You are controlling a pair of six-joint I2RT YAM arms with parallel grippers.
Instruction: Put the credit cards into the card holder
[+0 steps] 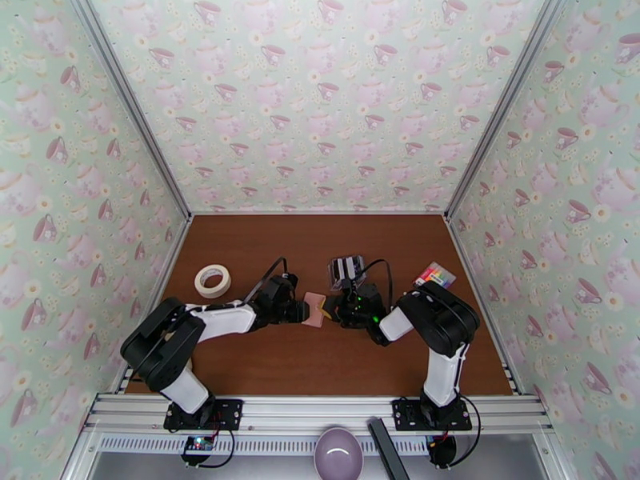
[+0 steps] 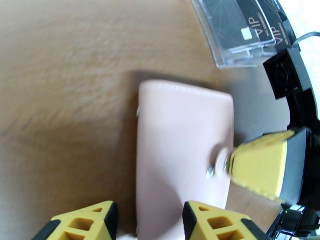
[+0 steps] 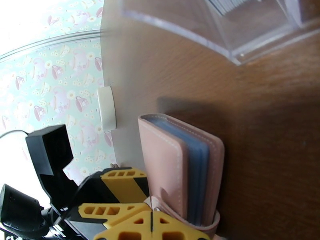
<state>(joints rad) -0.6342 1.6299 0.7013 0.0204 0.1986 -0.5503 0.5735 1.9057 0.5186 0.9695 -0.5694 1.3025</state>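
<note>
Left end effector (image 2: 150, 223) released at the card holder (image 2: 184, 129); right end effector (image 3: 152, 227) clenched on its snap tab (image 2: 219, 157).
Pink card holder lies on the brown table (image 1: 320, 362) between the two arms, covers together, pale blue pockets showing at its edge. Left fingers (image 2: 216, 223) stand apart: one over the cover, one just beside it. Black VIP credit cards (image 2: 244, 29) sit in a clear rack (image 2: 224, 57) near the holder.

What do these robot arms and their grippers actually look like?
The left arm and right arm have white links between bulky black joints, with thin black cables looping near the wrists. The gripper fingers are yellow with black edging and triangular cut-outs.
</note>
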